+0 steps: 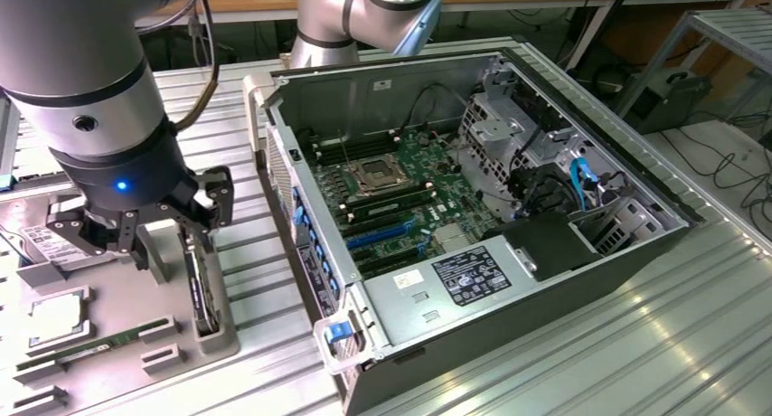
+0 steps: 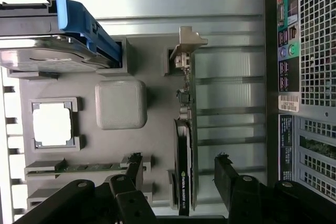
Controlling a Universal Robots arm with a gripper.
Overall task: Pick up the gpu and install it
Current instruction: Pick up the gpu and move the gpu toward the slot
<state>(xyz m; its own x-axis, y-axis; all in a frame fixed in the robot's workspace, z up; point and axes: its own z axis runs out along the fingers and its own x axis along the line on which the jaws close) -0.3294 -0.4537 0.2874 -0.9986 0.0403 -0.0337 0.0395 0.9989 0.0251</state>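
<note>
The gpu stands on its edge in a slot of the grey holder tray, at the exterior view's left. In the wrist view the gpu is a thin green card with a black cooler on one face and a silver end bracket. My gripper hangs just above it. The gripper is open, one black finger on each side of the card with a gap on both sides. The open computer case lies to the exterior view's right, its motherboard exposed.
On the tray sit a silver hard drive with a blue caddy, a square processor chip and a narrow memory stick. The case's perforated rear wall stands close beside the tray. A second arm's base rises behind the case.
</note>
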